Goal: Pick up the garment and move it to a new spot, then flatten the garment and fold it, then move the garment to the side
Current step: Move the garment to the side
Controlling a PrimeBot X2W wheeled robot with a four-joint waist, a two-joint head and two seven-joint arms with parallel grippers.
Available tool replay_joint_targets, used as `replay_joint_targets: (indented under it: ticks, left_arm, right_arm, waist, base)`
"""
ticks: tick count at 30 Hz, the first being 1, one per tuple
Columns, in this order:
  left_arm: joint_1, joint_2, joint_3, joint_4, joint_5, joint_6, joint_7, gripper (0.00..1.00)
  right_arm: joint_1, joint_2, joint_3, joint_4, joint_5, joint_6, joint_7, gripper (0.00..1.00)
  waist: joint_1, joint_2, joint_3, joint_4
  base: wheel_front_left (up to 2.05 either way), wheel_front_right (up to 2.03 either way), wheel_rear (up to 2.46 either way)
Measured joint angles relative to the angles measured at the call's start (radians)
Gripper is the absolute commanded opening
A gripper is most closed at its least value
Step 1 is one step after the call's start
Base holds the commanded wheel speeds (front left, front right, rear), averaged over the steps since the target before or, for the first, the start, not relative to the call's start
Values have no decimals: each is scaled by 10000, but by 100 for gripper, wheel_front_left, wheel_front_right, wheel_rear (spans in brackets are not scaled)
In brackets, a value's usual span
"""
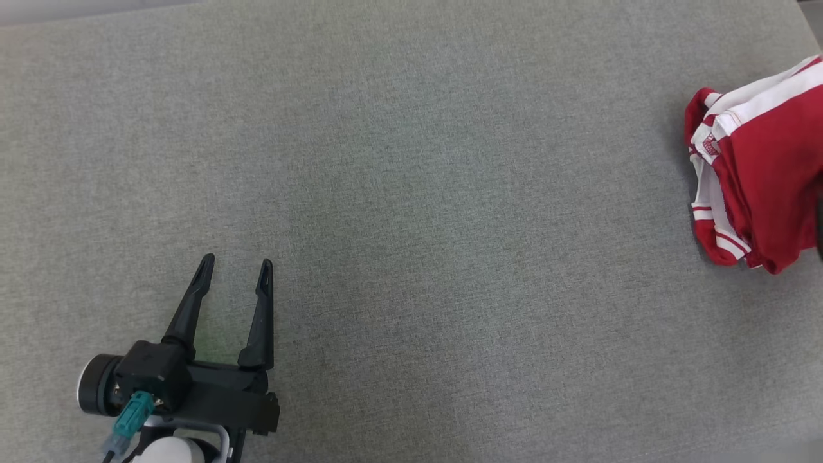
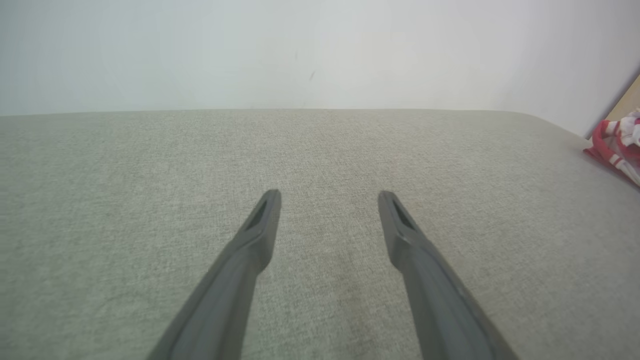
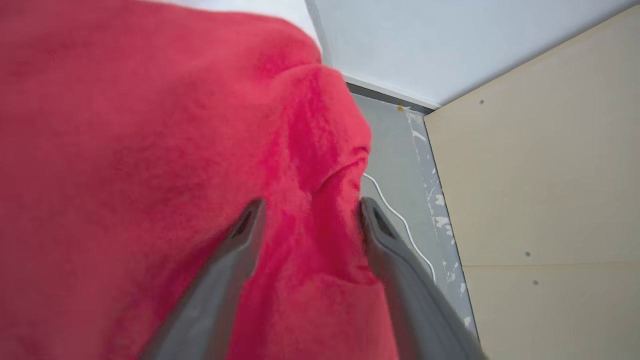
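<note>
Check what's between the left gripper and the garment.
Nothing. In the head view, the stretch of grey surface from the left gripper to the garment at the right edge is bare.

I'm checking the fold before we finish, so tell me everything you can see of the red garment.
The garment is red, soft-looking cloth with white bands and striped trim at its edges. It lies folded in a layered, slightly rumpled bundle at the far right of the grey fabric surface, cut off by the head view's edge. In the right wrist view its red cloth bulges between the fingers of the open right gripper, seemingly touching one.
</note>
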Motion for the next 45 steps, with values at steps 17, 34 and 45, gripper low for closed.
replay_joint_targets:
  ticks: [17, 34, 45]
  left_arm:
    - [1180, -151, 190, 311, -876, 161, 0, 100]
    - [2833, -163, 947, 351, -1239, 640, 0, 100]
    - [3158, -165, 1446, 405, -1220, 717, 0, 100]
  right_arm:
    - [2911, 2008, -1003, -2203, 456, 2, -1998, 100]
    - [6816, 3588, -593, -5342, 1655, 0, -4939, 100]
    - [7407, 4092, -337, -5478, 1858, 0, -4869, 100]
  waist:
    - [-2, -2, -2048, 219]
    - [-3, -3, -4213, 879]
    - [-2, -2, -4640, 1054]
  base:
    - [0, 0, 0]
    - [0, 0, 0]
    - [0, 0, 0]
